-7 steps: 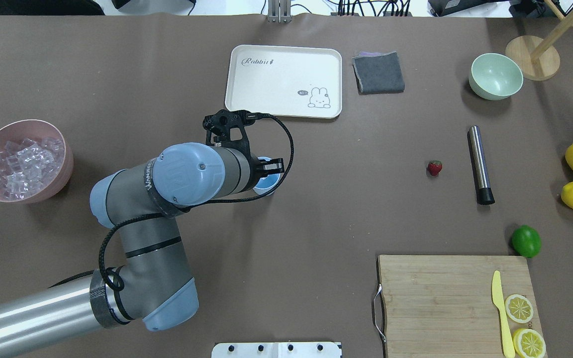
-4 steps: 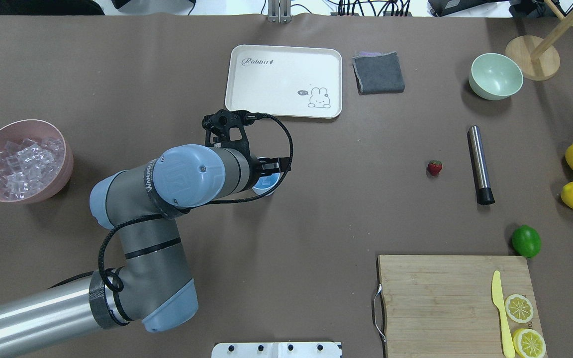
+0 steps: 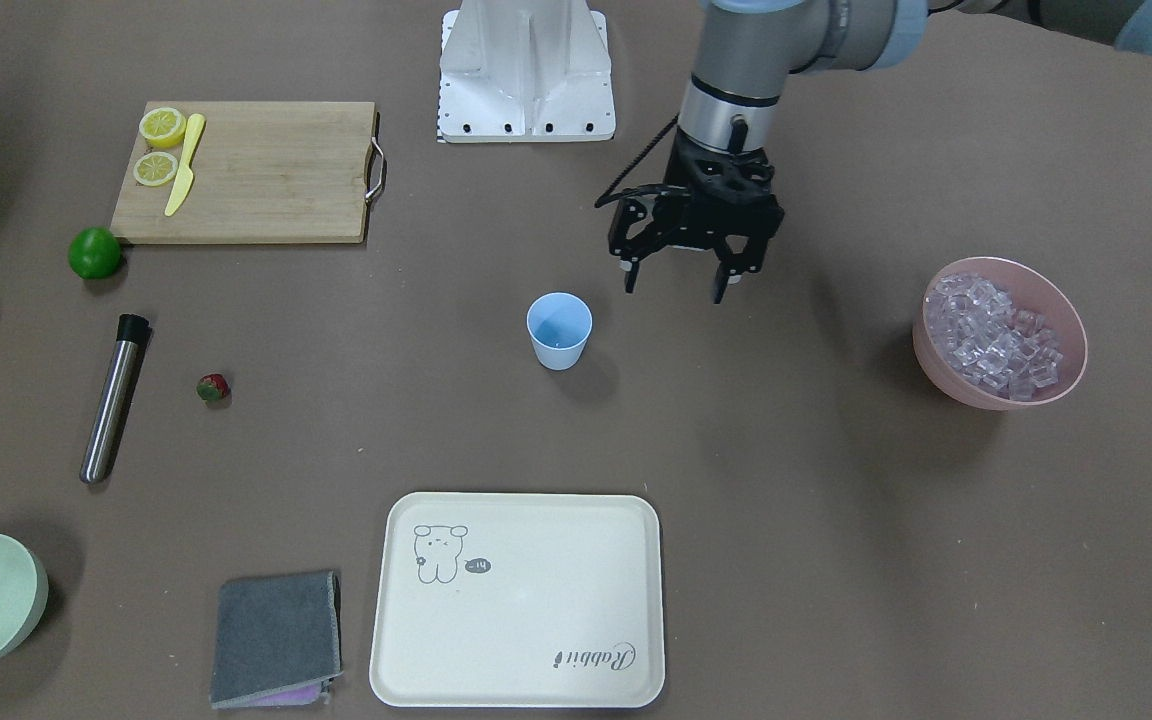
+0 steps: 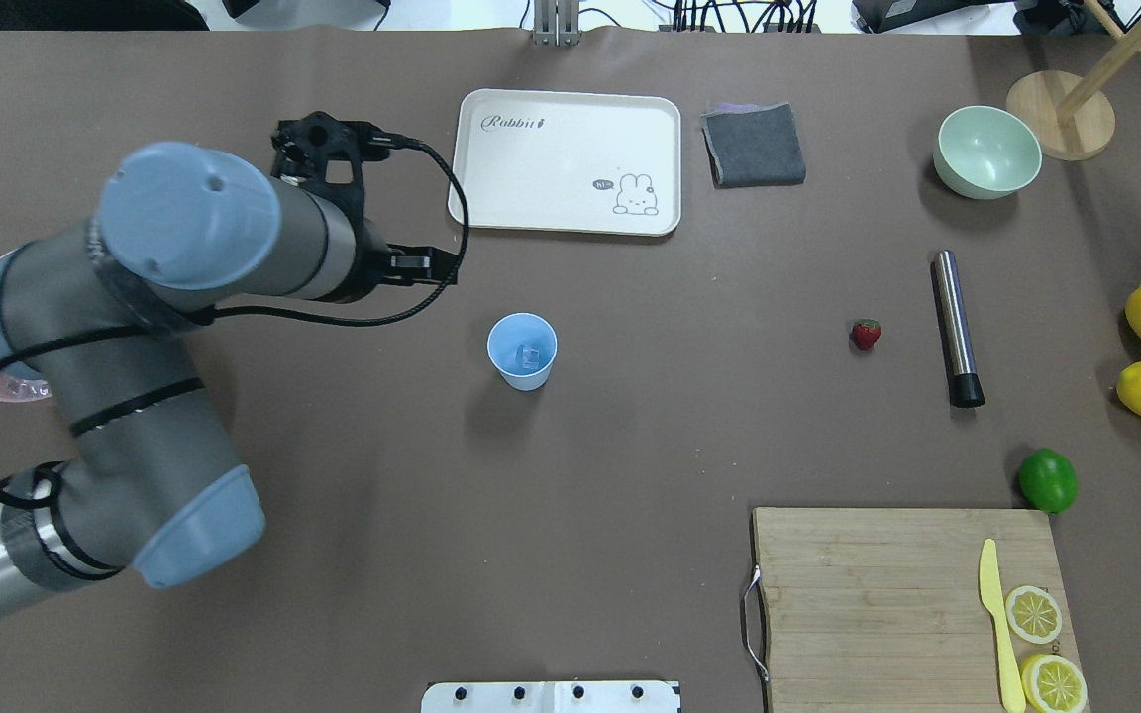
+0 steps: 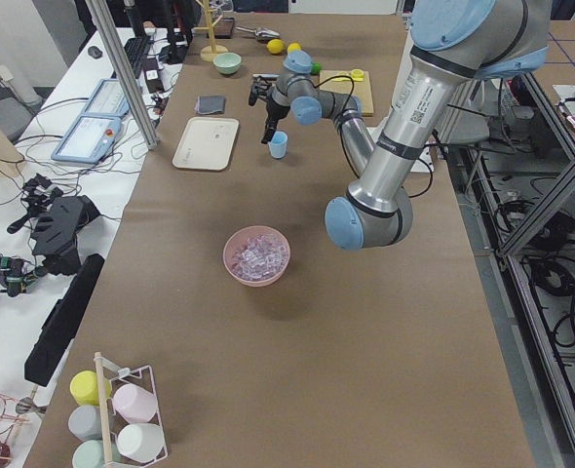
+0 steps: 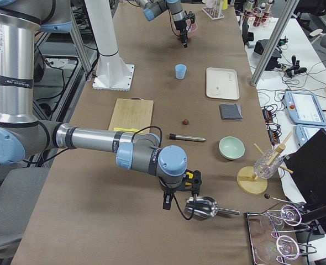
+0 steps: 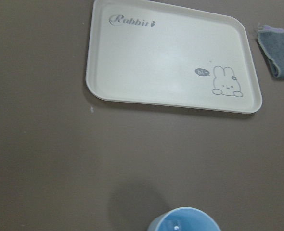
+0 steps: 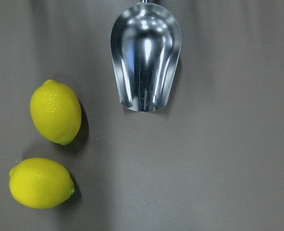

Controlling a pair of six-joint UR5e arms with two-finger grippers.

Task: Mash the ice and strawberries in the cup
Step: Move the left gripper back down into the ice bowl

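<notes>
The cup point(image 4: 522, 351) is set at the middle of the table point(image 4: 630, 446), one ice point(image 4: 529, 355) cube inside; the strawberry point(image 4: 866, 334) lies well apart. The left fingers point(image 3: 722, 282) are spread wide, empty; the right fingers point(image 6: 164, 202) are wide open and empty too. Ice is judged slippery, best pinched across flat faces.

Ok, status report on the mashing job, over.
Left gripper open, empty, off to the side of the cup. Right gripper by the scoop, open, empty. One ice cube in cup, strawberry on table. Nothing blocking the cup.
</notes>
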